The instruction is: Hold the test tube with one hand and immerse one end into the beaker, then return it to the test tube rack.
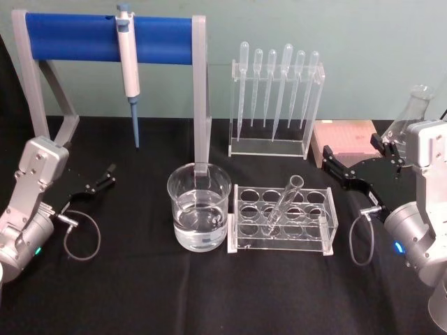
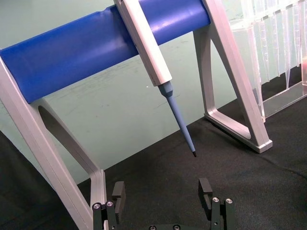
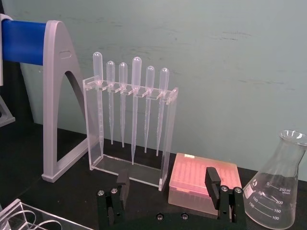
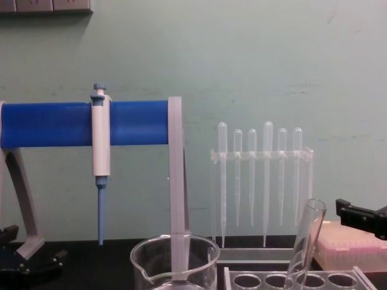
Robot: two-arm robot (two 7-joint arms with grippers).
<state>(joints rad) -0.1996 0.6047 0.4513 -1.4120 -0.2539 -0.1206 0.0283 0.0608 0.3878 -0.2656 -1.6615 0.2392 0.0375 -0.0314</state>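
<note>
Nothing grasped yet. The long clear glass test tube [image 1: 287, 202] leans in its clear rack [image 1: 283, 220] at centre, right of the water-filled glass beaker [image 1: 199, 206]. My right gripper [image 1: 363, 173], released, must reach it; left gripper [image 1: 89, 187], released, parked far left.

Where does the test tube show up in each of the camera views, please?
Head view: test tube leans in the clear rack, right of the beaker.
Chest view: bottom right, leaning, right of the beaker.
Left wrist view: not in it.
Right wrist view: not in it.
Shared landmark: the blue bar stand.
</note>
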